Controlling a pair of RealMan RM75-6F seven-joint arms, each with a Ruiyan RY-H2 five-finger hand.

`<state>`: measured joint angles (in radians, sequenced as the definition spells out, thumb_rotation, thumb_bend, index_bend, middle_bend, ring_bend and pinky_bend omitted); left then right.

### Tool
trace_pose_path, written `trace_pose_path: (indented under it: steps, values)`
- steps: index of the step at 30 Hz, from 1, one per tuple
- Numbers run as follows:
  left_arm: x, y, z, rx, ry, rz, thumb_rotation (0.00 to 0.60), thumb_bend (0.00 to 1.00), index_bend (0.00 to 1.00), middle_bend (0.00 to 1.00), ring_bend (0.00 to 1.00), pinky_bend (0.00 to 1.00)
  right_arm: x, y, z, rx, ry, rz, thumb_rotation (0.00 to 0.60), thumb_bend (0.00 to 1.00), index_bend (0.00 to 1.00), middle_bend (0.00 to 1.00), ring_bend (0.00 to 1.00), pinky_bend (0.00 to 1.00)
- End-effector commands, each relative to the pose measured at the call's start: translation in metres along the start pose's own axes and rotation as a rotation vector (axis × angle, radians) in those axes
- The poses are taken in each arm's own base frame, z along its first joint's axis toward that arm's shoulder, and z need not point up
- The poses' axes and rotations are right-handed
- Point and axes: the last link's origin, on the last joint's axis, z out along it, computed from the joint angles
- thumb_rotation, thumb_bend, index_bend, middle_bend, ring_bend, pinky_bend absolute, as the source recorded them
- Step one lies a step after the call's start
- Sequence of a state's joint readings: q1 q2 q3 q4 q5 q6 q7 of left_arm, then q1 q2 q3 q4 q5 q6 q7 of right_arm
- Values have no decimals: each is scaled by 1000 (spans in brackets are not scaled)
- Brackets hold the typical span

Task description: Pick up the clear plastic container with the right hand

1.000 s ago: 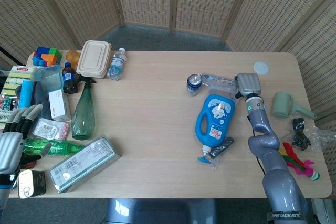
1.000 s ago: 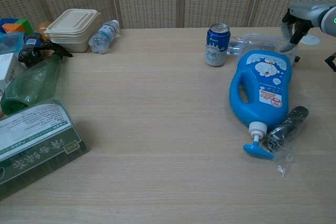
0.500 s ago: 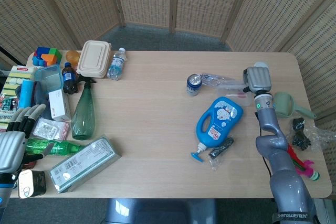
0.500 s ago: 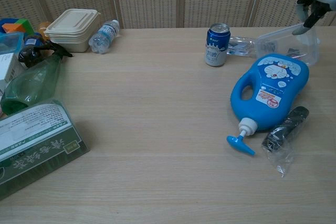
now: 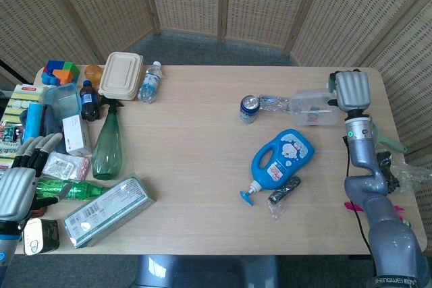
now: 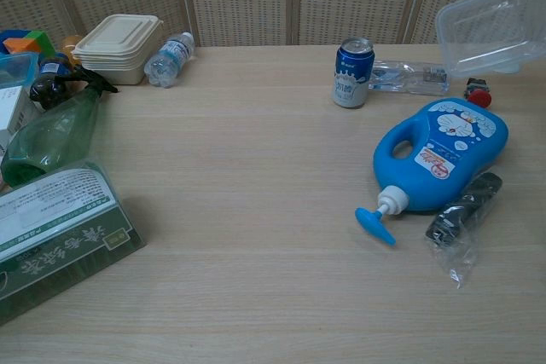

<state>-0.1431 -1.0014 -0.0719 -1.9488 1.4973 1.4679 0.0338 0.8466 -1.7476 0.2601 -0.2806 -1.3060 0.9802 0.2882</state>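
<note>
I am holding the clear plastic container (image 5: 314,107) in the right hand (image 5: 352,91), which is gripping it at its right-hand end. In the chest view the container (image 6: 490,27) is hanging tilted in the air, well clear of the desk (image 5: 202,133), above the small red object (image 6: 478,95) and the blue detergent jug (image 6: 439,155). How the fingers are wrapping the rim I cannot tell; they are hidden behind the back of the hand.

Risks I am noting: the hold is on one end only, so the light, flexible container could pivot or slip out if the wrist jerks. If it drops, it would likely land on the jug, the soda can (image 6: 351,72) or the flattened clear bottle (image 6: 409,76) just beside it, and knock them about.

The left hand (image 5: 20,177) is resting idle at the near left corner, fingers apart, holding nothing.

The desk is pale wood grain, carrying a crowded left side: a green spray bottle (image 5: 106,141), a beige clamshell box (image 5: 121,75) and a green carton (image 5: 108,210). Woven wicker screens (image 5: 223,1) are enclosing the area behind, over grey carpet.
</note>
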Motion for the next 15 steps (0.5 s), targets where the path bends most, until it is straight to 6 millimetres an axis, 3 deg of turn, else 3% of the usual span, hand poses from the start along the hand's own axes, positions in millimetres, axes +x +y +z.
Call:
trace_pose_path:
  steps: [1,15]
  values:
    - [0,1,0,-4,0,-2,600,298,0,0,0,0,15,7,-1,5,62,-3,600,186,713,654,607,521]
    - [-4,3,6,-18,-13,-8,600,296,0,0,0,0,64,15,-12,16,261,40,600,176,707,654,608,520]
